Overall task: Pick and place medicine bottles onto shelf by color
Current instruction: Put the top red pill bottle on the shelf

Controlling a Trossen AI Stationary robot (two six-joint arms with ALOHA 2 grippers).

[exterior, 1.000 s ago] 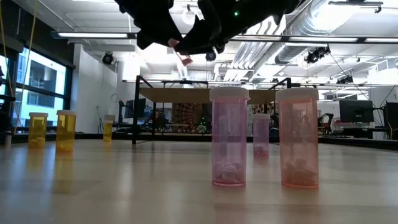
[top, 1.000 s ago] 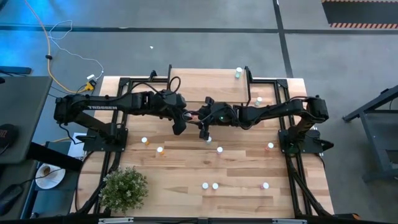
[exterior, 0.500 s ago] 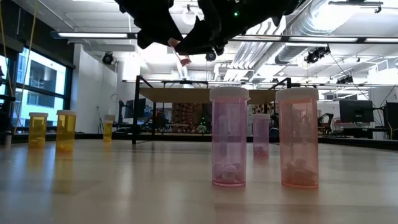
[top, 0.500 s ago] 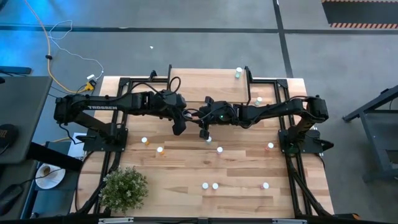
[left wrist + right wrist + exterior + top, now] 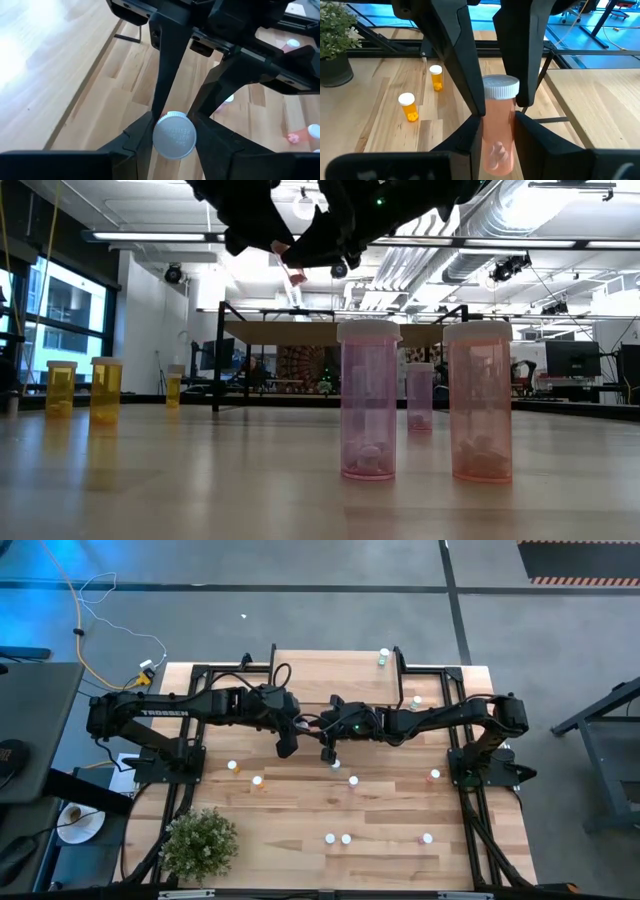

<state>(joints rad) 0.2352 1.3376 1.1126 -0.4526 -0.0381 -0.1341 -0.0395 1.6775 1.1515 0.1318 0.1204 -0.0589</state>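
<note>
A pink medicine bottle (image 5: 498,131) with a white cap hangs in the air over the table's middle, between my two grippers. My left gripper (image 5: 174,137) comes from the table's left and is shut on it. My right gripper (image 5: 497,142) comes from the right and is shut on it too. In the high view the two grippers (image 5: 292,730) (image 5: 322,730) meet in front of the shelf (image 5: 335,670), a low wooden platform at the table's far side. In the low view the bottle (image 5: 293,268) shows tilted, high above the tabletop. My left gripper pinches the bottle's white cap (image 5: 173,134) between its two fingers, one on each side of the rim. The cap's top faces back along the fingers. The bottle is lifted clear of the table. My right gripper pinches the bottle's pink body (image 5: 496,150) between its two fingers, below the cap. The fingers come from the table's right, slanting a little down, and lie along the bottle. The capped end (image 5: 501,87) sticks out past the fingertips.
A pale green bottle (image 5: 383,658) stands on the shelf. Several bottles stand on the table: orange ones (image 5: 408,106) (image 5: 436,77) to the left, pink ones (image 5: 368,400) (image 5: 480,400) near the front. A potted plant (image 5: 200,845) is at the near left corner.
</note>
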